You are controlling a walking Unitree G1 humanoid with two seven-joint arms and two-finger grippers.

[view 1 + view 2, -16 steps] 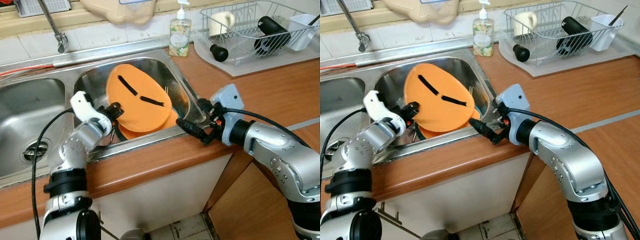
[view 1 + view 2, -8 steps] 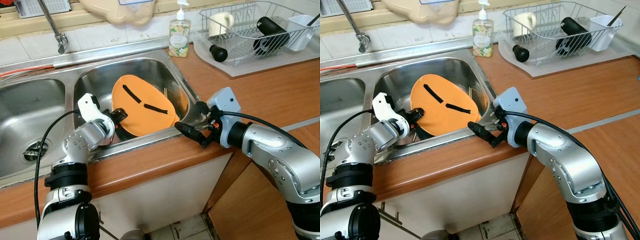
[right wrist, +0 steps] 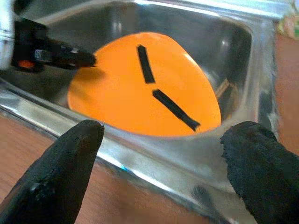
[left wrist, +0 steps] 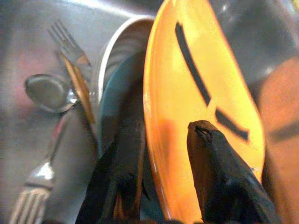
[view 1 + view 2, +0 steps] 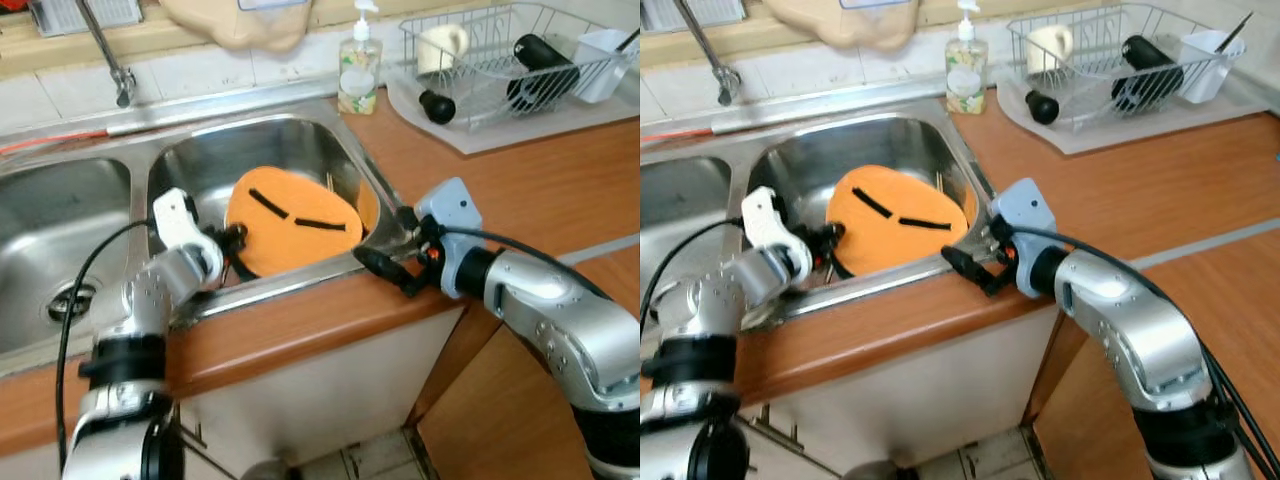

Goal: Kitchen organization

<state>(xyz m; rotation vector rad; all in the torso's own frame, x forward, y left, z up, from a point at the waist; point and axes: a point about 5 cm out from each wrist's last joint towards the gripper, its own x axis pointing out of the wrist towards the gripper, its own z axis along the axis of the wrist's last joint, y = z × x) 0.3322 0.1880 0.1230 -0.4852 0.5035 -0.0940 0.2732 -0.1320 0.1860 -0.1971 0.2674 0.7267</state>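
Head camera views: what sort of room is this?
Very likely a home kitchen: a steel double sink set in a wooden counter, a soap bottle and a dish rack.

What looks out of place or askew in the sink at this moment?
The orange plate is not lying flat: it leans tilted in the right sink basin, its edge pinched by the left tool, over a teal dish. Loose forks and a spoon lie scattered beside it. The right tool hovers open at the sink's front rim.
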